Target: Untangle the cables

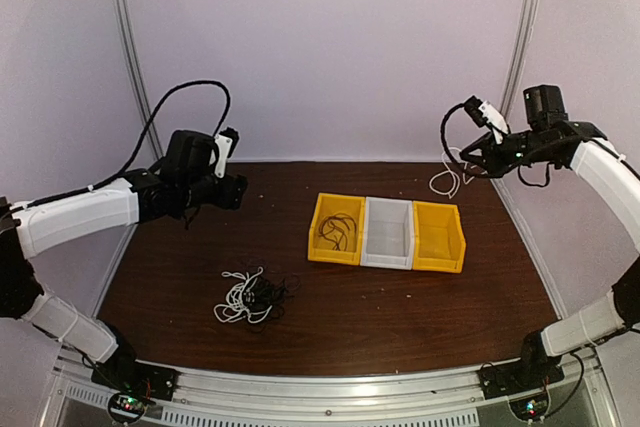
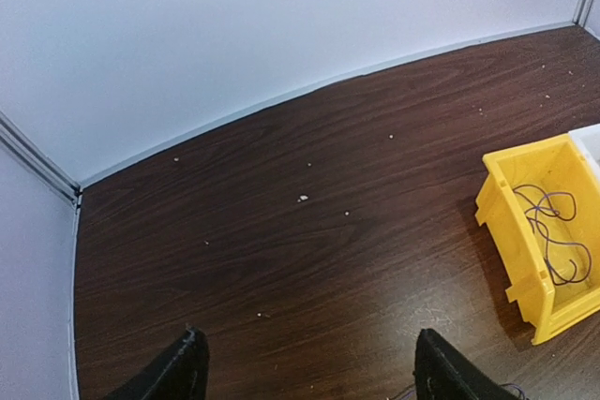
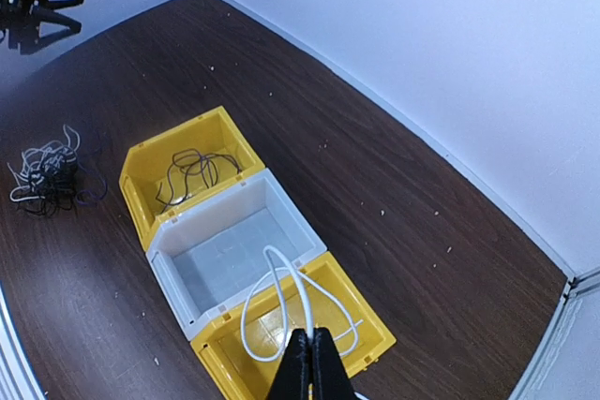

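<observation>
A tangle of white and black cables (image 1: pixel 250 297) lies on the dark table at front left; it also shows in the right wrist view (image 3: pixel 45 173). My right gripper (image 1: pixel 468 162) is raised at the back right and shut on a looped white cable (image 3: pixel 291 311) that hangs above the white bin (image 3: pixel 230 250) and the near yellow bin (image 3: pixel 309 334). A black cable (image 3: pixel 192 175) lies in the far yellow bin (image 1: pixel 336 229). My left gripper (image 2: pixel 305 367) is open and empty, held above bare table at back left.
Three bins stand in a row mid-table: yellow, white (image 1: pixel 388 233), yellow (image 1: pixel 439 237). White walls and metal posts close the back and sides. The left yellow bin (image 2: pixel 544 231) sits right of my left gripper.
</observation>
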Tool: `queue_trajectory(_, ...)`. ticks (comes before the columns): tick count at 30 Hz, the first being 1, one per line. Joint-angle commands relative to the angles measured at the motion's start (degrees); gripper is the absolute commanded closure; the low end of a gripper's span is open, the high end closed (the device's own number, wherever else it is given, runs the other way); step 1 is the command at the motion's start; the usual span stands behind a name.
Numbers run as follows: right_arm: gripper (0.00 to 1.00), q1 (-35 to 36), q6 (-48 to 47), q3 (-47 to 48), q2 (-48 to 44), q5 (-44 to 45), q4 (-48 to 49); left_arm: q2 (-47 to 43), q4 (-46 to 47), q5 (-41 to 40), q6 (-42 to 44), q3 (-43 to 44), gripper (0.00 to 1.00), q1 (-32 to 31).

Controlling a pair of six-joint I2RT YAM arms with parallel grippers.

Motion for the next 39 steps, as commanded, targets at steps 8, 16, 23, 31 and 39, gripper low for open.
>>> queue_trajectory(8,1.0,0.24,-1.46,-9.71,3.87,6.54,-1.65,-6.44,5.94,-1.56,0.06,-0.46,0.23,0.0)
queue_trajectory(16,1.0,2.3,0.75,-10.5,12.16,7.8,0.2,-8.0,6.61,-3.34,0.87,-1.27,0.23,0.0)
queue_trajectory(23,1.0,4.74,2.43,-10.06,16.3,4.02,2.15,-8.12,7.04,-3.36,1.23,-1.45,0.23,0.0)
queue_trajectory(31,1.0,4.7,3.02,-8.13,20.9,1.27,3.15,-8.72,7.02,-2.85,1.0,-1.6,0.23,0.0)
queue_trajectory(39,1.0,4.7,3.85,-11.14,21.6,8.61,6.46,-8.82,7.37,-3.25,1.4,-1.86,0.23,0.0)
